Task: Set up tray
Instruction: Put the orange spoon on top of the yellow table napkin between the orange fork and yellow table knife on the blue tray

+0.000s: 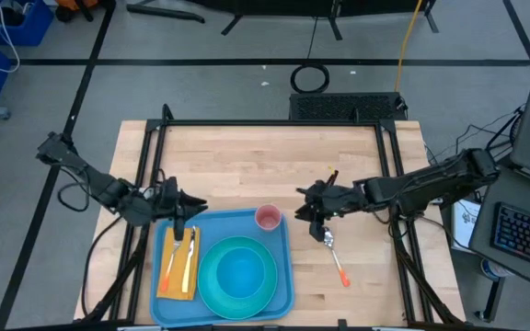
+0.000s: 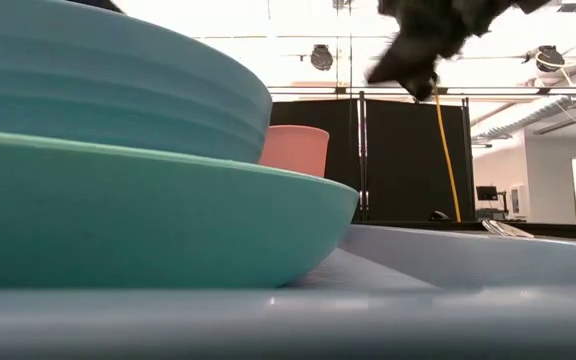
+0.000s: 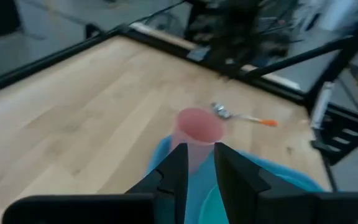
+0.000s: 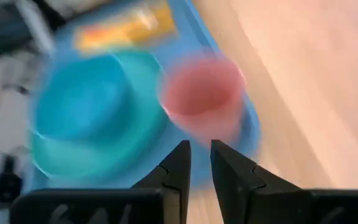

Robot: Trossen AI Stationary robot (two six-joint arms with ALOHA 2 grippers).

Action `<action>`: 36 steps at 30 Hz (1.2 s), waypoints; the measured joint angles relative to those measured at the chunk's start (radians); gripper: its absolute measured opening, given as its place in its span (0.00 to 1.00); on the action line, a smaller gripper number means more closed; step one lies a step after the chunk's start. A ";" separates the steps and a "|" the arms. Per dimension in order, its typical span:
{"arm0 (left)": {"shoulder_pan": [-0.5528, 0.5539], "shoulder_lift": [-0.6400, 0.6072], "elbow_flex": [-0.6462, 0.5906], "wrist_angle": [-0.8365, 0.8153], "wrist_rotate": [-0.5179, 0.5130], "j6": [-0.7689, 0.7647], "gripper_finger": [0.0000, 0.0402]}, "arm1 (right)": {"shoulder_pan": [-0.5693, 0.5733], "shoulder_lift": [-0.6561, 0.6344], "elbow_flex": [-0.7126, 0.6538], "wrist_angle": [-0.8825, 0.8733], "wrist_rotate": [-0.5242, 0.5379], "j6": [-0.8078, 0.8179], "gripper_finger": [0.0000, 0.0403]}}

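High view: tray [image 1: 282, 280] holds pink cup [image 1: 268, 218]; plate [image 1: 237, 276].

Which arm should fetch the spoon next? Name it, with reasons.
Right. The right gripper hovers just beside the spoon on the bare table, right of the tray. The left gripper sits over the tray's far-left corner.

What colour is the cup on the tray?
Pink; the cup on the tray shows best in the high view.
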 joint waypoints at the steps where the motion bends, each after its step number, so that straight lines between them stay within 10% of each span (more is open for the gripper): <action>1: -0.002 0.003 0.000 0.030 0.012 0.030 0.20 | 0.000 0.007 0.000 -0.052 0.003 0.046 0.13; 15: -0.033 0.003 -0.001 0.113 0.043 0.148 0.20 | 0.036 0.026 -0.026 -0.514 0.078 0.454 0.28; 36: -0.033 0.003 -0.002 0.116 0.045 0.182 0.20 | 0.041 0.019 -0.342 -0.093 -0.137 0.469 0.41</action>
